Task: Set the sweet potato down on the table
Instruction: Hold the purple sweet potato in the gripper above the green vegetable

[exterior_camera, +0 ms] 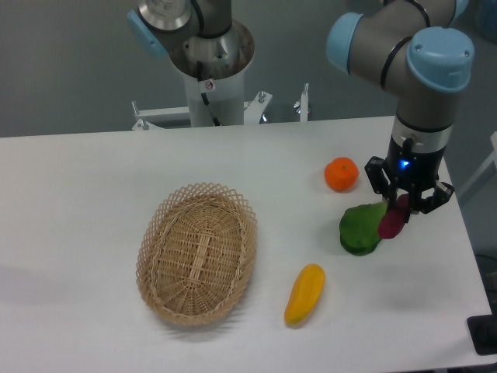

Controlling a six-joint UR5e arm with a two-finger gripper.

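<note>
At right, above table [93, 163] | gripper [404, 203] grasping sweet potato [392, 219], hanging down from fingers | potato: slim, smooth, dark magenta, partly overlapping green pepper [359, 230] | orange fruit [341, 174] near | yellow vegetable [304, 294] beside wicker basket [197, 253]

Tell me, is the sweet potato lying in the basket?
No, the sweet potato hangs in the tool beside the green vegetable; the basket holds nothing.
</note>
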